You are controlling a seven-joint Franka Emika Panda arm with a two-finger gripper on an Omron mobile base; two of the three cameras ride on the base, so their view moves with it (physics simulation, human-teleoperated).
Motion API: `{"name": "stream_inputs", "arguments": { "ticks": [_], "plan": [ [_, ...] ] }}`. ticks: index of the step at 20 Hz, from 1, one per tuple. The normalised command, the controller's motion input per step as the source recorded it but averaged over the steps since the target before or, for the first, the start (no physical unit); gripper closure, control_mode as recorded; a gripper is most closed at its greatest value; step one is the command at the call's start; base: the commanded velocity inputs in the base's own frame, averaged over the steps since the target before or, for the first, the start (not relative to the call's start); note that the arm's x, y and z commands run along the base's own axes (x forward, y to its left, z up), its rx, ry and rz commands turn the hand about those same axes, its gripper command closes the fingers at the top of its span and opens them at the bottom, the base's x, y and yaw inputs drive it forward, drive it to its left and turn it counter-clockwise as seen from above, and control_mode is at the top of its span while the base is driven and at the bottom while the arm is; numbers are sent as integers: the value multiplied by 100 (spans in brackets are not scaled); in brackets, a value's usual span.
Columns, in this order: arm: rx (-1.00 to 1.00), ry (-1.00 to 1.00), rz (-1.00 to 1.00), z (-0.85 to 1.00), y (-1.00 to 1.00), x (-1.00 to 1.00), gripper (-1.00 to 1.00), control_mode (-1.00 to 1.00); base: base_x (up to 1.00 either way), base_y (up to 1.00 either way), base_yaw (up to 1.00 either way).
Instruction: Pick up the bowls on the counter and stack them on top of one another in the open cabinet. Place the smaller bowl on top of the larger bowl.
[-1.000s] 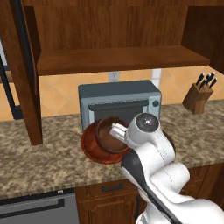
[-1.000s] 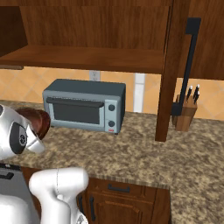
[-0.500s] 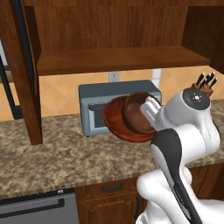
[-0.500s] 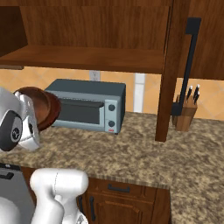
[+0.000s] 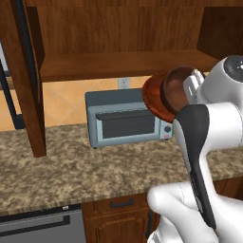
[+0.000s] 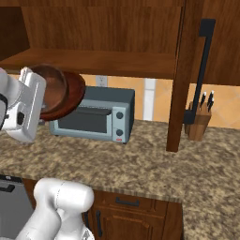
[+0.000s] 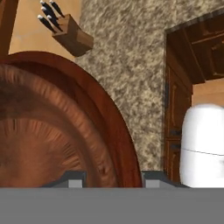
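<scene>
Above the counter (image 5: 71, 171), just in front of the grey-blue toaster oven (image 5: 126, 118), the gripper (image 5: 192, 85) carries both bowls tipped up on edge, level with the lower shelf board of the open cabinet (image 5: 118, 64). Its fingers are clamped on the stacked rims: the smaller bowl (image 5: 176, 88) sits nested inside the larger bowl (image 5: 151, 99) (the wide reddish one is the side nearer the oven). From the right base view the pair hangs off the hand, the larger bowl's rim overlapping the oven's top left corner. Seen along the hand, the wood grain of the bowls lies close at the left, with the knife block (image 7: 70, 33) and speckled granite beyond, and dark drawer fronts (image 7: 186, 65) at the right
</scene>
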Motion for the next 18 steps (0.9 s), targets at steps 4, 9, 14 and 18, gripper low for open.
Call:
{"name": "stream_inputs", "arguments": {
  "ticks": [4,9,14,18],
  "plan": [
    [11,-12,-12,68,-18,0,100,-100,0,0,0],
    [6,-22,0,51,-14,0,100,-100,0,0,0],
    [4,-24,0,25,-10,1,100,-100,0,0,0],
    [0,-7,1,0,0,28,100,-100,0,0,0]
  ]
}}
